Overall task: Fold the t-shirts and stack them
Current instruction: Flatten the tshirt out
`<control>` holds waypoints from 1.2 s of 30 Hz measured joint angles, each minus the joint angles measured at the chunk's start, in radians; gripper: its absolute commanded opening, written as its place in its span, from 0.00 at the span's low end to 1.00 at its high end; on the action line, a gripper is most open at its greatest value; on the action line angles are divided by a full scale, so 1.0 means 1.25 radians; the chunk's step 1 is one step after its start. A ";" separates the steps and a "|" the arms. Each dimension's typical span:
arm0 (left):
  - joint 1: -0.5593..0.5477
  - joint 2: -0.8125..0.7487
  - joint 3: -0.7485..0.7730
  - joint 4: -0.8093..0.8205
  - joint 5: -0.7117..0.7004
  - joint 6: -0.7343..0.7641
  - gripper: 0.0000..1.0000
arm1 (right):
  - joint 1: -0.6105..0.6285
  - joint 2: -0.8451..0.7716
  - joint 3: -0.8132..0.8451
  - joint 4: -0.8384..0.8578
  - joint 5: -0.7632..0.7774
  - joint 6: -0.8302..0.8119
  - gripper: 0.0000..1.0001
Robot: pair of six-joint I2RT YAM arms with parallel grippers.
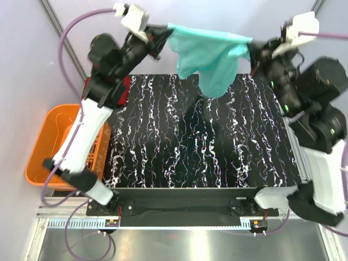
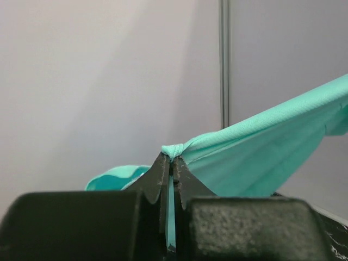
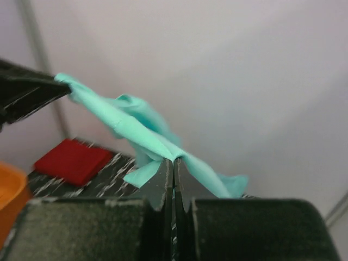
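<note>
- The table (image 1: 206, 163), under a black mat veined with white, fills the middle of the top view.
- The orange basket (image 1: 41, 157) stands on the table at its left edge, beside the left arm.
- The teal t-shirt (image 1: 209, 54) hangs in the air over the far edge. One edge is pulled into a taut line between the two arms, and the rest droops in loose folds toward the mat. Whether its lowest fold touches the mat cannot be told.
- It looks thin, light and limp, so it should sag wherever it is unsupported. Holds at two outer corners of one edge, kept well apart, would likely let it spread flat when lowered.
- The dark red t-shirt (image 3: 73, 160) lies as a flat folded square at the far-left corner.
- The left gripper (image 2: 172, 157) has its jaws clamped on a bunched end of the teal edge.
- The right gripper (image 3: 174, 163) pinches the other end, jaws pressed together. Such small pinches might slip under hard pulling.
</note>
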 measured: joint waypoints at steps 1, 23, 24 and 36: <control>0.012 -0.056 -0.087 0.018 0.016 -0.005 0.00 | 0.000 -0.039 -0.050 -0.008 -0.056 0.030 0.00; 0.142 -0.582 -1.019 -0.336 -0.313 -0.348 0.73 | 0.337 -0.025 -1.040 0.160 -0.526 0.592 0.74; 0.142 -0.565 -0.989 -0.332 -0.312 -0.348 0.71 | 0.314 -0.024 -1.013 0.142 -0.517 0.590 0.74; 0.008 -0.233 -0.953 -0.229 -0.242 -0.430 0.68 | -0.067 0.291 -0.576 0.010 -0.195 0.460 1.00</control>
